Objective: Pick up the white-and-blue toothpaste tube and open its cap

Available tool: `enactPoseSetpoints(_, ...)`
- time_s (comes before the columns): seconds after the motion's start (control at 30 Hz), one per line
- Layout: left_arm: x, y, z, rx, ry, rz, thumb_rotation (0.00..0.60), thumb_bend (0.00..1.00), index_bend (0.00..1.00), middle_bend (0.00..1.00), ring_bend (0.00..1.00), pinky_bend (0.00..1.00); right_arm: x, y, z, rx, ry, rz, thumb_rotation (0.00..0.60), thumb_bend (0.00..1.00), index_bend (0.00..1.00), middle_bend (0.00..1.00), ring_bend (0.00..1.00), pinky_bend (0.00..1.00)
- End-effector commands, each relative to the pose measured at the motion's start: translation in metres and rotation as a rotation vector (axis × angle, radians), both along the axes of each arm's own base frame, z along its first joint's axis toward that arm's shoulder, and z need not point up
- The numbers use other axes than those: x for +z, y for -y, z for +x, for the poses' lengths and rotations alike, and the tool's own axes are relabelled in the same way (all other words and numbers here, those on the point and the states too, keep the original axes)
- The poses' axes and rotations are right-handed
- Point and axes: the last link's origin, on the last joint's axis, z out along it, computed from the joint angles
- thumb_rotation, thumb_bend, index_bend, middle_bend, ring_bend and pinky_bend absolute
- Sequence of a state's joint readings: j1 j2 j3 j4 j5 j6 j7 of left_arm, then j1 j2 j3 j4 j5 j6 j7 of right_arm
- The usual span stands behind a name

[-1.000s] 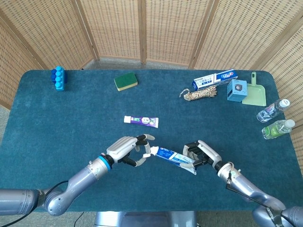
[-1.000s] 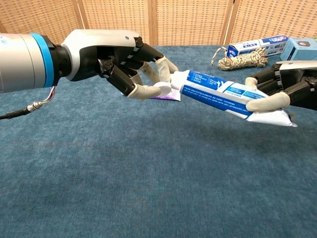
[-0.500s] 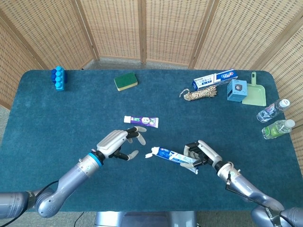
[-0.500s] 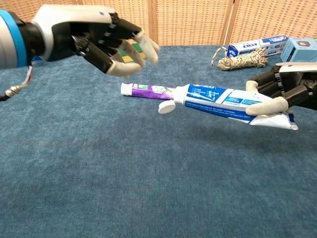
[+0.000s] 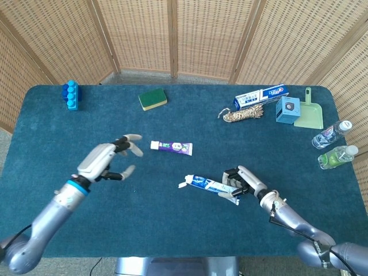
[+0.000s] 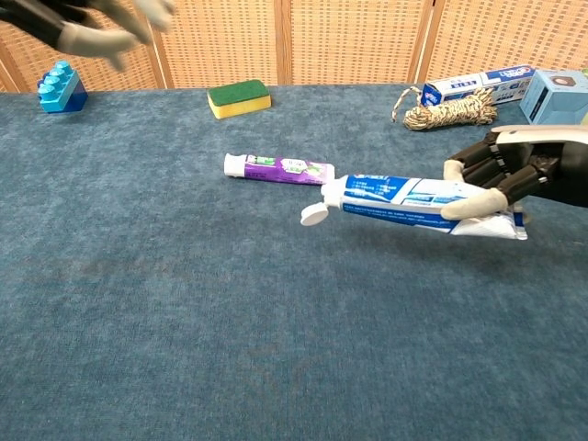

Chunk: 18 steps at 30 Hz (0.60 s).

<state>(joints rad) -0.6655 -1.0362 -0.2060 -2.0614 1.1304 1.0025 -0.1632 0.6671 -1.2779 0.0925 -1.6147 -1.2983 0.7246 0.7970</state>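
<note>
In the head view, the right hand [image 5: 242, 181] holds the white-and-blue toothpaste tube [image 5: 208, 186] near the front of the table [image 5: 57, 138]; the left hand [image 5: 106, 161] has spread, empty fingers. In the chest view, the tube's flip cap [image 6: 314, 215] hangs open, before a purple toothpaste tube [image 6: 278, 167].

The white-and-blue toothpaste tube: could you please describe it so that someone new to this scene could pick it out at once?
On the blue table, look at the near edge right of centre, where the right hand grips the white-and-blue toothpaste tube by its flat end. Unlike the purple tube lying loose behind it, its white cap hangs flipped open.
</note>
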Motion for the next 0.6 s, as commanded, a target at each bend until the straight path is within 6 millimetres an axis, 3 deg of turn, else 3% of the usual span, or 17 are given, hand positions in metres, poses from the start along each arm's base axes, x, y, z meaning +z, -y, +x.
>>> enactPoseSetpoints(0.03, 0.019, 0.011, -0.019, 0.038, -0.008, 0.031, 0.600, 0.40, 0.37, 0.17, 0.24, 0.36, -0.006, 0.008, -0.002, 0.002, -0.032, 0.003, 0.600, 0.71, 0.89, 0.73, 0.72, 0.83)
enactPoseSetpoints(0.27, 0.039, 0.028, -0.055, 0.119, -0.052, 0.052, 0.600, 0.39, 0.37, 0.17, 0.24, 0.35, -0.025, 0.021, -0.008, -0.009, -0.078, 0.028, 0.600, 0.71, 0.89, 0.72, 0.71, 0.81)
enactPoseSetpoints(0.43, 0.048, 0.035, -0.069, 0.153, -0.051, 0.063, 0.600, 0.40, 0.37, 0.17, 0.24, 0.35, -0.036, 0.027, -0.011, 0.005, -0.125, 0.038, 0.600, 0.71, 0.87, 0.70, 0.65, 0.76)
enactPoseSetpoints(0.53, 0.052, 0.038, -0.076, 0.166, -0.046, 0.072, 0.600, 0.40, 0.37, 0.17, 0.24, 0.35, -0.038, 0.030, -0.014, 0.021, -0.159, 0.026, 0.600, 0.71, 0.82, 0.65, 0.57, 0.63)
enactPoseSetpoints(0.6, 0.055, 0.039, -0.080, 0.177, -0.040, 0.082, 0.600, 0.40, 0.37, 0.17, 0.24, 0.35, -0.037, 0.031, -0.018, 0.048, -0.203, 0.004, 0.600, 0.71, 0.72, 0.57, 0.49, 0.46)
